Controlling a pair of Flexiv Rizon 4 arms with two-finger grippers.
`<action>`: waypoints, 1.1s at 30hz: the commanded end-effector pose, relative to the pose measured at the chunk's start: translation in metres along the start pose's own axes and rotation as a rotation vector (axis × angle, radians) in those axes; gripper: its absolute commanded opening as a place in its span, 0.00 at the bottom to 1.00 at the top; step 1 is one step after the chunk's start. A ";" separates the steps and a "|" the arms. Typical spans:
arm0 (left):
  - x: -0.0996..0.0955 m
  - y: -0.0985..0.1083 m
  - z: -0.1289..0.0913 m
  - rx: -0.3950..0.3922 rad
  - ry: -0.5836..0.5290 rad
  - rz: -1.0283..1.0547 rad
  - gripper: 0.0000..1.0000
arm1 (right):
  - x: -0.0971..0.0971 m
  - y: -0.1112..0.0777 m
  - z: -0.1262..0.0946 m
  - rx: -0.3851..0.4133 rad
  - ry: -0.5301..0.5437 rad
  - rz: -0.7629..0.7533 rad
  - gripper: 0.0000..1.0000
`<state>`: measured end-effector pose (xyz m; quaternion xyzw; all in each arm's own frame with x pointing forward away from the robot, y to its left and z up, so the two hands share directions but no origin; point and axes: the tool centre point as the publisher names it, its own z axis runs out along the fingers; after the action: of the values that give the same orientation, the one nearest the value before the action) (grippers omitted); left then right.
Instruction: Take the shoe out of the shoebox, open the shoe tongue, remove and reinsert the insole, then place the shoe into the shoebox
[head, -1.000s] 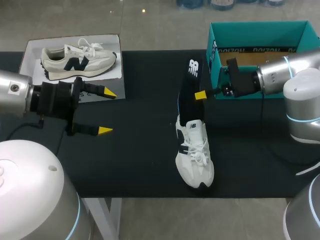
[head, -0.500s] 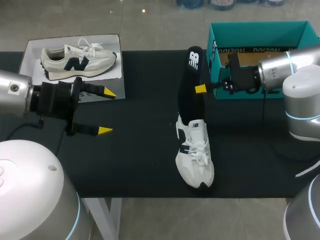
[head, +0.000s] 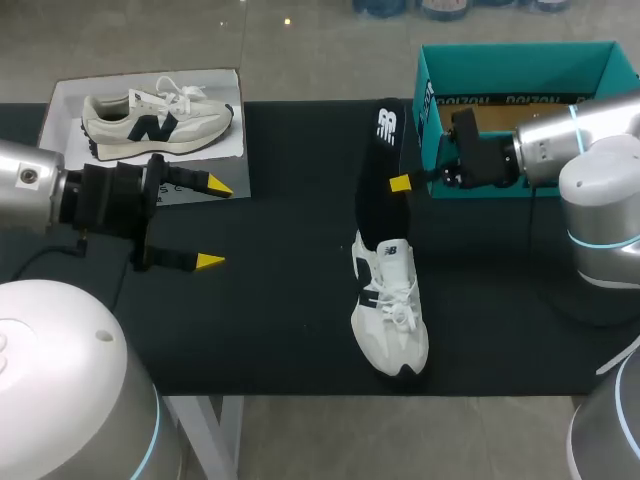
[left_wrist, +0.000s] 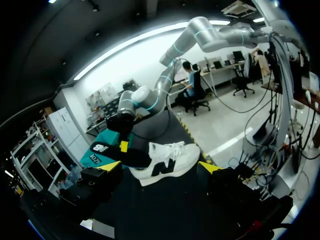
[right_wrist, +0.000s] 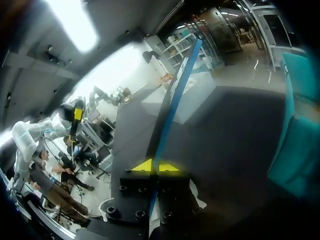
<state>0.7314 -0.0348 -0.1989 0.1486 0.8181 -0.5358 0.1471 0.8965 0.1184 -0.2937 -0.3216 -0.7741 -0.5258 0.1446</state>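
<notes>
My right end effector is pressed together on the insole, pinching its thin edge partway along. In my right wrist view the blue edge runs straight out between the yellow tips. Past my grip, on the side towards my base, the insole's lower end meets the mouth of the shoe. The shoe lies on the tabletop with nothing holding it.

I judge the risks so: the insole may pivot or slip in so narrow a pinch, or buckle at the collar, and any drag could shift or tip the loose shoe.

Just behind my right end effector stands the open shoebox. What shows of its floor is bare; my arm hides the rest. My left end effector hangs spread and empty, well apart beyond the shoe.
</notes>
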 end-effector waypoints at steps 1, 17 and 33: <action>0.000 0.000 0.000 -0.002 0.002 0.000 1.00 | 0.005 -0.006 -0.002 0.010 -0.043 0.005 0.00; 0.000 0.000 0.000 -0.002 0.002 0.000 1.00 | 0.006 -0.042 0.002 0.068 -0.070 0.057 0.00; 0.000 0.000 0.000 -0.002 0.002 0.000 1.00 | 0.003 -0.070 0.013 0.123 -0.057 0.109 0.00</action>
<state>0.7314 -0.0351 -0.1988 0.1484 0.8182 -0.5356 0.1471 0.8476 0.1118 -0.3475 -0.3687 -0.7890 -0.4615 0.1693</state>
